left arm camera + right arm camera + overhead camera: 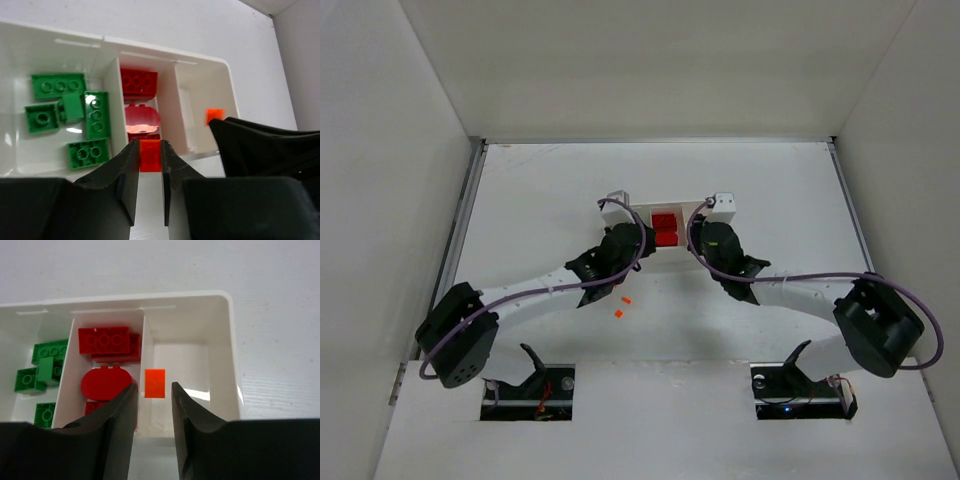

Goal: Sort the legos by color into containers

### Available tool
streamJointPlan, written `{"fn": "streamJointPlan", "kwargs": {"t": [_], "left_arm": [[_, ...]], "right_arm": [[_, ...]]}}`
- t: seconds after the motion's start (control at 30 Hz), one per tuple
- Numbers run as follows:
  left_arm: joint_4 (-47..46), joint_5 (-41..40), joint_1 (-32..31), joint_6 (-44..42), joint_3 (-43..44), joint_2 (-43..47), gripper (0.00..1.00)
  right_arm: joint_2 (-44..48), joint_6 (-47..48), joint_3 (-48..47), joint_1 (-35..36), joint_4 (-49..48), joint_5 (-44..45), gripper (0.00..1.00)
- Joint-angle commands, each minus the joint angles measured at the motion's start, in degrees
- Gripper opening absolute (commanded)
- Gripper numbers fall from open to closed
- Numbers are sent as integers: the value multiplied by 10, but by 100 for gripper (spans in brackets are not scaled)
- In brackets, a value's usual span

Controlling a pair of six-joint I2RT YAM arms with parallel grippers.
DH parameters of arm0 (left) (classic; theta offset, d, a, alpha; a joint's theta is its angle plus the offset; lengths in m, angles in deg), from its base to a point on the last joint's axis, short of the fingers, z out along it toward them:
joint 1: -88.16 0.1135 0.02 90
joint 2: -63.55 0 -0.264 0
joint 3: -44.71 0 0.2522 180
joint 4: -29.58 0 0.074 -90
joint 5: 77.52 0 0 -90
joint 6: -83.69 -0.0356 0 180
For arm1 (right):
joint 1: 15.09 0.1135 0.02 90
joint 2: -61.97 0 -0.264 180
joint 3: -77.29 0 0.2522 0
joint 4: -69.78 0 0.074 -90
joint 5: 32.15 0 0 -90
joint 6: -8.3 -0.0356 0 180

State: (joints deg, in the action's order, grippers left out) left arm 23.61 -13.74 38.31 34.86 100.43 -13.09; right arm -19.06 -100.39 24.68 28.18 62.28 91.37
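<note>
The white tray has three compartments side by side. Several green legos lie in the left one and red legos in the middle one. My left gripper is shut on a small orange brick at the tray's near wall, in front of the middle compartment. My right gripper stands open over the right compartment, and an orange piece sits just past its fingertips, touching neither finger. From above, both grippers crowd the tray.
Two tiny orange bits lie on the table in front of the tray, near the left arm. The right arm's black gripper body fills the right side of the left wrist view. White walls enclose the table.
</note>
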Motion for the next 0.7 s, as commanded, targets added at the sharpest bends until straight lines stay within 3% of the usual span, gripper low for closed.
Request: {"fn": "streamJointPlan", "kwargs": {"t": [0.0,0.07,0.13,0.43,0.57,0.67], "left_arm": [[-52,10,-5,-20,53,-31,14],[-53,17,-5,-26,79,-51,14],[-58,24,-5,-30,101,-74,14],[-60,63,-19,-30,214,-200,17],[-59,68,-20,-33,255,-242,26],[-55,73,-16,-34,283,-267,38]], "right_arm": [[4,-8,-18,-2,-6,35,48],[13,-13,-12,-8,-8,35,56],[34,-21,-2,-8,-7,38,57],[183,-94,87,-59,8,107,50],[231,-135,113,-89,21,74,48],[236,-142,120,-90,18,65,48]]}}
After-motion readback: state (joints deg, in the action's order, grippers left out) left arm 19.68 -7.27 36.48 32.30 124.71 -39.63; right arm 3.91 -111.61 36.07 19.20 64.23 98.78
